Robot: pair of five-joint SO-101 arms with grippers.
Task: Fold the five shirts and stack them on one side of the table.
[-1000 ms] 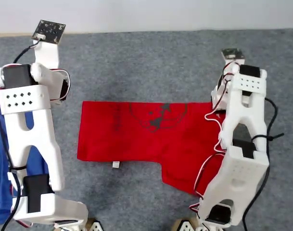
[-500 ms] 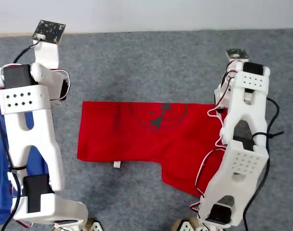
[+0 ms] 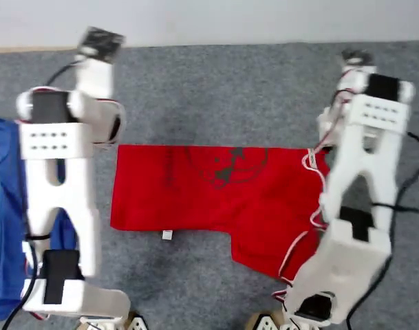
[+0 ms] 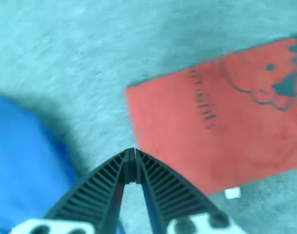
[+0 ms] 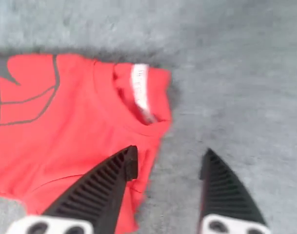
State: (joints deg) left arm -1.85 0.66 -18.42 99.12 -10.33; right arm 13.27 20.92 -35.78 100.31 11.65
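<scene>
A red shirt [image 3: 209,192] lies flat on the grey table, its dark print up and one lower corner jutting toward the front. My left arm [image 3: 58,172] stands at its left edge. In the left wrist view my left gripper [image 4: 134,155] is shut and empty, over bare table between the red shirt [image 4: 226,122] and blue cloth [image 4: 21,161]. My right arm [image 3: 364,172] stands over the shirt's right end. There my right gripper [image 5: 170,158] is open above the shirt's collar edge [image 5: 138,122], with one fingertip [image 5: 128,158] over red cloth.
Blue shirts [image 3: 3,206] lie heaped at the table's left edge, partly under my left arm. A small white tag [image 3: 167,236] shows at the red shirt's front edge. Bare grey table [image 3: 216,89] stretches behind the shirt, up to a pale wall.
My left arm has swung right, toward the red shirt. My right arm has shifted right and farther back, uncovering the shirt's right end. The shirt has not moved.
</scene>
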